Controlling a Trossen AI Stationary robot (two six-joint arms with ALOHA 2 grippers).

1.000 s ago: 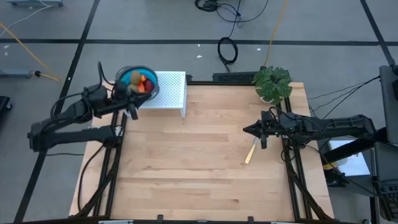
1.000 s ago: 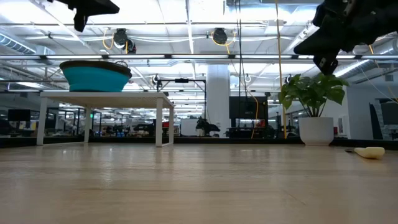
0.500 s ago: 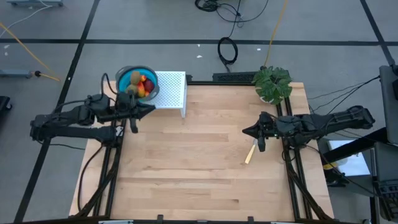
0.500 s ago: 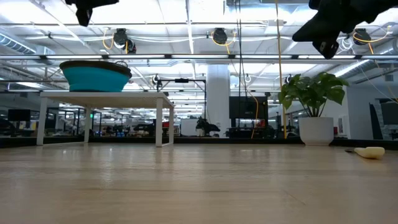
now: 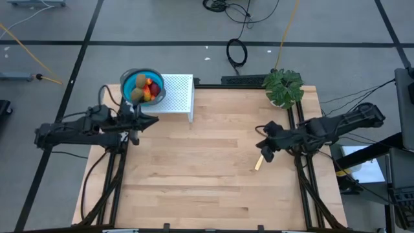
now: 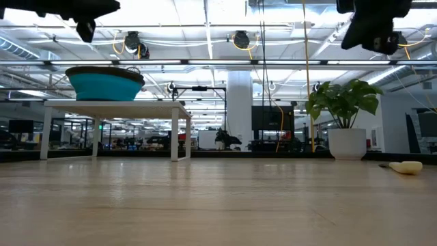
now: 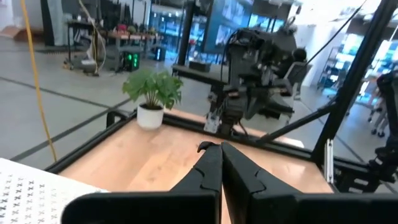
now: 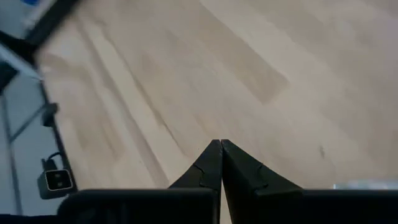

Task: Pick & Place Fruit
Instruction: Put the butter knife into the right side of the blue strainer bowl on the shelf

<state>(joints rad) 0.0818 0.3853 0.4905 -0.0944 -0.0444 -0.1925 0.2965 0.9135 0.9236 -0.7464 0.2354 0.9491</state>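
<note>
Both dark arms drawn back since earlier, left gripper (image 5: 154, 119) pinched empty beside white perforated stand (image 5: 178, 95), right gripper (image 5: 261, 146) pinched empty above pale yellow stick (image 5: 261, 160), toy fruit (image 5: 146, 89) piled in round blue bowl (image 5: 127, 81)

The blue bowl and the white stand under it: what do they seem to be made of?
The blue bowl looks like smooth plastic or silicone: even turquoise colour, matte, with a darker rim. The white stand looks like painted metal or plastic: its top shows a regular pattern of small holes, and thin straight legs show in the low view. Neither is certain.

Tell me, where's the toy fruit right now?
The fruit sits in the blue bowl on the white stand, at the table's far left corner in the high view.
</note>
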